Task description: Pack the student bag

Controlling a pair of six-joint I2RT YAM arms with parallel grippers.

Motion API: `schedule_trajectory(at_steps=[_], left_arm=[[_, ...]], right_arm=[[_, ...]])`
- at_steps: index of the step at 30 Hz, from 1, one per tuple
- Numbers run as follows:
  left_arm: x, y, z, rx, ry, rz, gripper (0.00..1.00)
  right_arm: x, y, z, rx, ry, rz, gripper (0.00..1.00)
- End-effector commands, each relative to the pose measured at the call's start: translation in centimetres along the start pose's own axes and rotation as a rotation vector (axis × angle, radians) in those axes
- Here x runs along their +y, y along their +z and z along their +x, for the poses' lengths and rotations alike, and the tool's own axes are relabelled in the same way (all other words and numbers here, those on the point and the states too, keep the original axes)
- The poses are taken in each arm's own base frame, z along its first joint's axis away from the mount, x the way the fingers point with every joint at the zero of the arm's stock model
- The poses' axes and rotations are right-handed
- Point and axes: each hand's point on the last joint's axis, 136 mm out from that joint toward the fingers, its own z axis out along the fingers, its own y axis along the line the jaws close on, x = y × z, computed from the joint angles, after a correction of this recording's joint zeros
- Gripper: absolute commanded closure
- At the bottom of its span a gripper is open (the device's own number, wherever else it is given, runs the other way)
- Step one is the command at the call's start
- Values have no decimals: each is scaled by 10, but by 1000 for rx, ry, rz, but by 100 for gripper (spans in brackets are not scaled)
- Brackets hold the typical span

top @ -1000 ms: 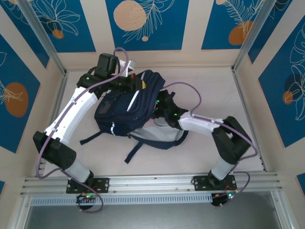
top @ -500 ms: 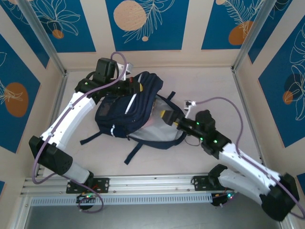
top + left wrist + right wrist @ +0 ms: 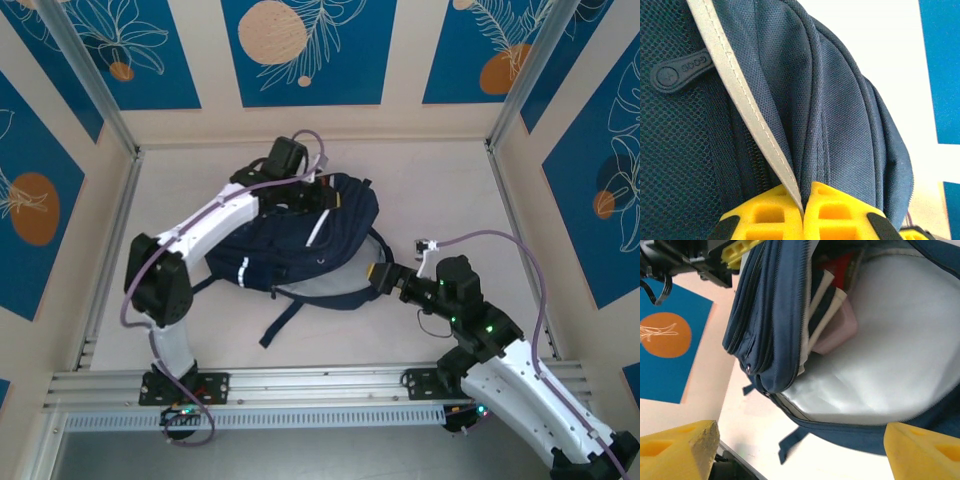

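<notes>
Two arms share one job here, and each is placed for its part of it. On the left, the left gripper [image 3: 803, 202] is clenched on a fold of the student bag [image 3: 300, 250]. Its yellow fingers [image 3: 840, 215] pinch navy fabric and a grey reflective strip [image 3: 740, 110] near the bag's upper end. A rubber zip tab [image 3: 677, 75] lies just beside that fold on the mesh panel [image 3: 685, 150]. The pinch looks meant to bring the bag's front down and over to the right so the main compartment closes.

The bag lies in the middle of the worktop [image 3: 450, 190], with its straps [image 3: 280, 320] trailing toward the arms' bases and its mouth turned to the right. Through that mouth the pale lining [image 3: 880, 365] shows, with a pink item [image 3: 837, 332] and something red [image 3: 840, 267] tucked deep inside, so some packing seems done.

On the right, the right gripper [image 3: 382, 277] hangs just beside the opening, apart from the fabric, spread wide and holding nothing. It faces into the compartment, probably placed to reach for the rim or the zip next.
</notes>
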Motion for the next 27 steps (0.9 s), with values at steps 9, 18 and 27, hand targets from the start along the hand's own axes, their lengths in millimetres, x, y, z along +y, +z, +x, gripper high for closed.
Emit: schedule_trajectory(at_steps=[9, 18, 27], left_arm=[[20, 16, -27, -105, -56, -74, 76], [24, -69, 21, -126, -43, -135, 28], [103, -147, 87, -302, -201, -408, 26]], right_arm=[[-2, -13, -9, 51, -106, 141, 26], [1, 8, 23, 185, -191, 139, 42], [-16, 49, 55, 244, -211, 249, 74]])
